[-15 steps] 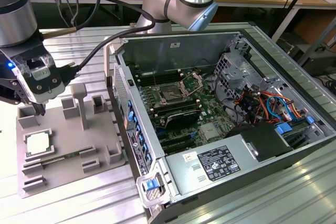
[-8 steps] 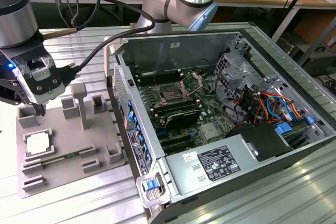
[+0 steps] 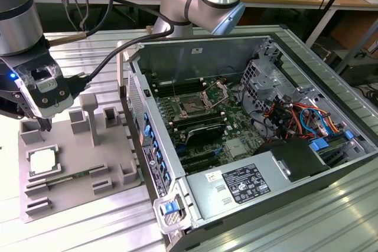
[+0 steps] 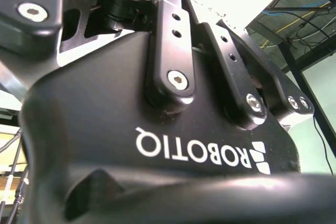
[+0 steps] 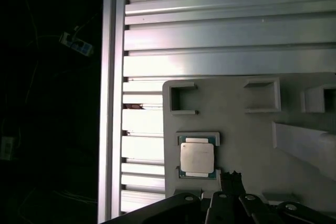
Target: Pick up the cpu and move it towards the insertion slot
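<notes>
Slatted metal table (image 3: 88,234), grey tray (image 3: 71,199), computer case (image 3: 195,57)

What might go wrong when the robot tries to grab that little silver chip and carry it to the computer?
The cpu sits inside a raised frame on the grey tray, and the pincer seems off to one side of it, so it might hit the frame or grab crooked. The case wall and the tray's tall post stand between it and the insertion slot, so the cpu might bump something and drop.
</notes>
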